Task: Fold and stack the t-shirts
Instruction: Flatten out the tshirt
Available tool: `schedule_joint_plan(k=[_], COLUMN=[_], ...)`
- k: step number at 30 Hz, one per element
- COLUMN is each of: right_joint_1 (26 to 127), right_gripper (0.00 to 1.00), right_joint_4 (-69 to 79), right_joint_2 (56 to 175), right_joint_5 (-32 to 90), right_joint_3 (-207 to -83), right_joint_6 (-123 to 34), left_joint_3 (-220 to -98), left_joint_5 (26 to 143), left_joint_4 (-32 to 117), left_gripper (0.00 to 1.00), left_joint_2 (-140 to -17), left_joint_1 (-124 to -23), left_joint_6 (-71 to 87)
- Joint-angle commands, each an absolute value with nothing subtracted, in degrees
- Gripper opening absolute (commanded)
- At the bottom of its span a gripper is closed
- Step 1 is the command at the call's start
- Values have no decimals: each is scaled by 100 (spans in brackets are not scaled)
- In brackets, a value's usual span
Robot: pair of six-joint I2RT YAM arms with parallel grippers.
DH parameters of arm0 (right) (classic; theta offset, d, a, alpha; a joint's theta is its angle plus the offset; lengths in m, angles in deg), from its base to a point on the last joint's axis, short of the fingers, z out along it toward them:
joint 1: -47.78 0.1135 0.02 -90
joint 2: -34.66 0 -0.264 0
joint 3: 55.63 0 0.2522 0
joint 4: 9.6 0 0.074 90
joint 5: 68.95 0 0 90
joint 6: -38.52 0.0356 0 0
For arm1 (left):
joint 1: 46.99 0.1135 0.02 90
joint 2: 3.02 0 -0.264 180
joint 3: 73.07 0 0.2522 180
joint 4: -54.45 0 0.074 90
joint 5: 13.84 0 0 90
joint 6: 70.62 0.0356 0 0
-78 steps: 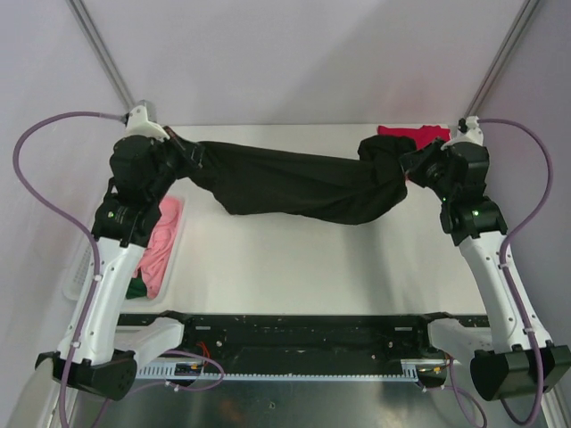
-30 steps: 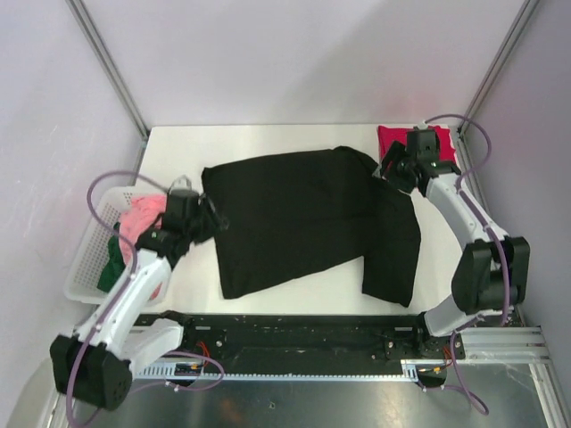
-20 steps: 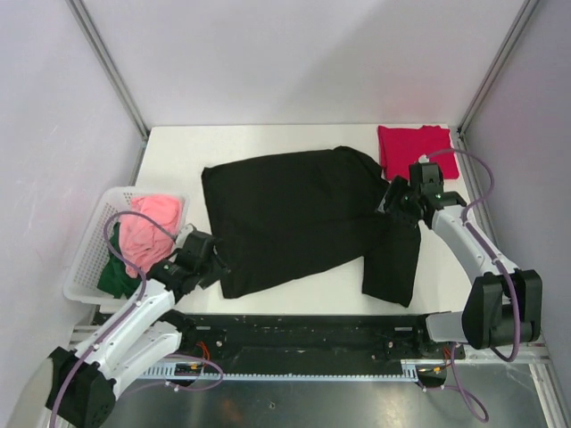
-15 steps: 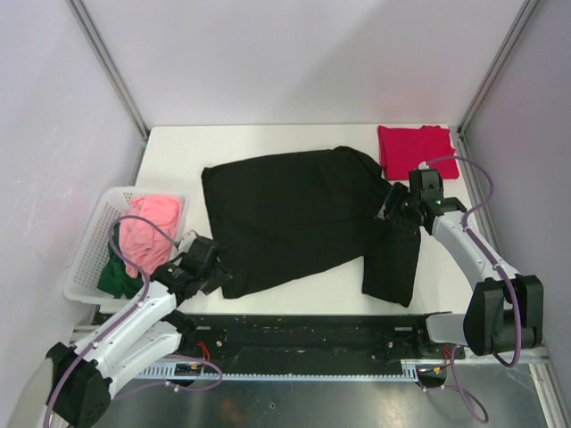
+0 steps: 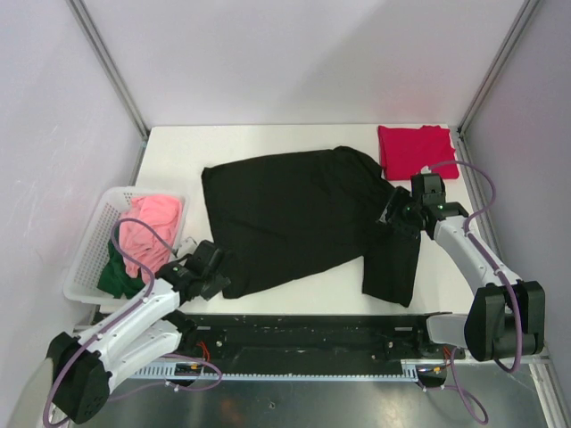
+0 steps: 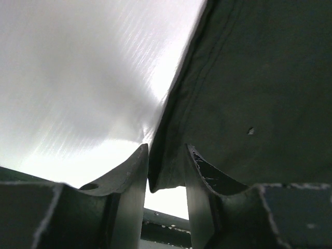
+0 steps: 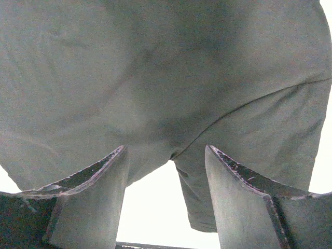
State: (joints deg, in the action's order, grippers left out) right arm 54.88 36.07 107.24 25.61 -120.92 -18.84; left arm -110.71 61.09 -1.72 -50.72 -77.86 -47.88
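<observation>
Black t-shirt (image 5: 294, 218), soft and flat, its stitched corner lies inside the left gripper (image 6: 167, 155), grip unclear; right gripper (image 7: 166, 150) spread wide.

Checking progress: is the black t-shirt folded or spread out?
Spread out: the black t-shirt lies wide and flat on the table, not a compact square like the red t-shirt.

The top camera looks down from above the near edge over the whole white table (image 5: 268, 143). Both wrist cameras sit low and close, facing the black cloth t-shirt (image 5: 294, 214), which all views share.
</observation>
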Motion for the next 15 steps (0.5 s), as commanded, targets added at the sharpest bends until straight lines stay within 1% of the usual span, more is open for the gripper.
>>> schedule_joint_plan(k=[1,6,12,14,15], right_joint_1=[5405,5344,5321,5321,5317], right_gripper=[64,64,64,64,64], right_joint_4=[3590,3590,3559,3556,3550], right_joint_2=[10538,10493,10489,10482,10481], right_joint_5=[2533,2535,2559,2568,2565], right_joint_3=[-12031,-11984,-11900,-11880,-11870], right_joint_6=[-1833,-1849,-1830,-1831,-1833], left_joint_3=[-10937,-10870,-10950,-11032,-11084], left_joint_5=[5913,5991,6093,6145,6138], left_joint_4=[-238,-204,192,325,369], left_gripper=[38,40,40,36,30], left_joint_2=[-5169,-5248,-5639,-5835,-5934], left_joint_1=[-7875,-7905,-7930,-7932,-7928], left_joint_6=[-5095,-5138,-4924,-4816,-4765])
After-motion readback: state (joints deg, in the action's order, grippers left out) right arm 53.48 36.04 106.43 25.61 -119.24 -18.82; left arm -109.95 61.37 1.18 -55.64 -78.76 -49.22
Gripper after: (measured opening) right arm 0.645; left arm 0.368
